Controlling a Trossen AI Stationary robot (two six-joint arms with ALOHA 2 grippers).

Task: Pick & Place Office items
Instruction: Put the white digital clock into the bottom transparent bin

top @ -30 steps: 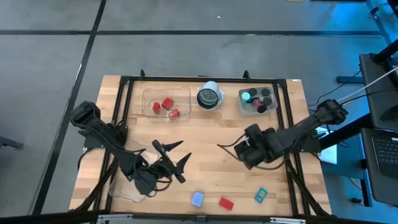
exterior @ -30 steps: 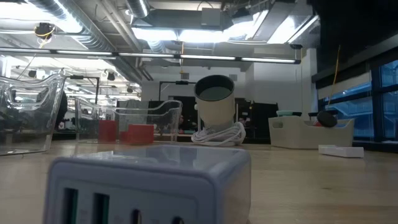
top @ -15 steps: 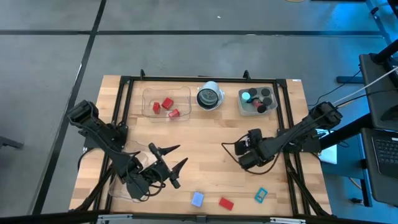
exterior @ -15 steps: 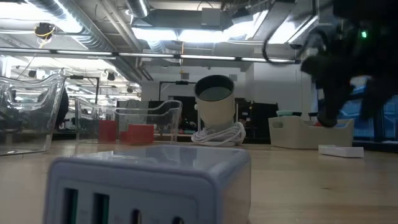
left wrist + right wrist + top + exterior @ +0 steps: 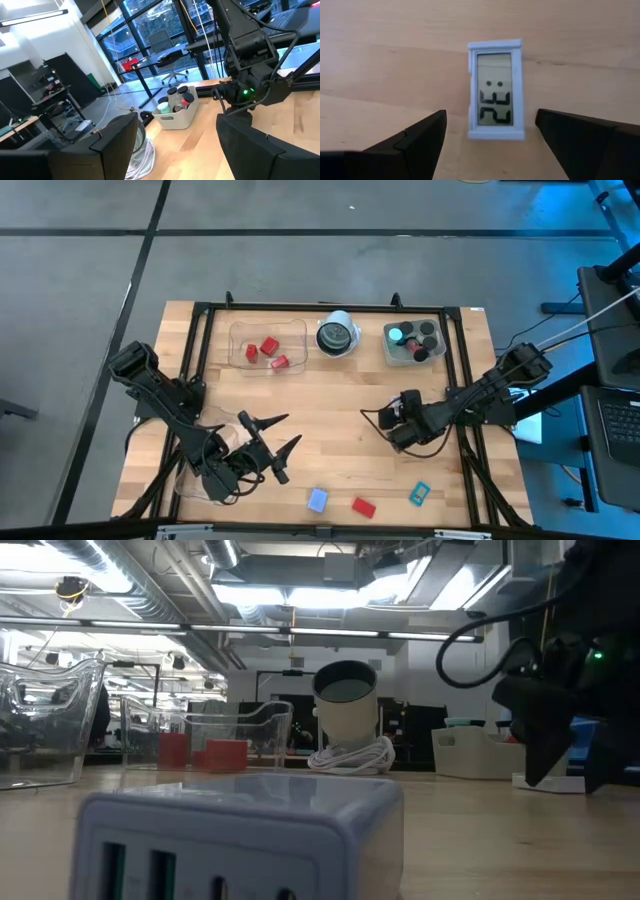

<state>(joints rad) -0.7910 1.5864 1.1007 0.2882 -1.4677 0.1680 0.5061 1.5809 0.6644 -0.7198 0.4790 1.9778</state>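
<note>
1. The right gripper [image 5: 490, 137] is hanging just over the bench [image 5: 330, 405] with its fingers [image 5: 415, 137] apart, holding nothing.
2. A pale-blue rectangle [image 5: 495, 89] with a small digit display is lying flat on the wood right below it, between the fingers.
3. The left gripper [image 5: 272, 442] is hovering at about 8 o'clock on the bench, fingers spread and empty.
4. Toward 6 o'clock, a lilac block [image 5: 317, 500], a red block [image 5: 364, 506] and a teal rectangle [image 5: 419, 494] are lying loose.
5. At about 1 to 2 o'clock, a white bin [image 5: 414, 343] is holding black cylinders.
</note>
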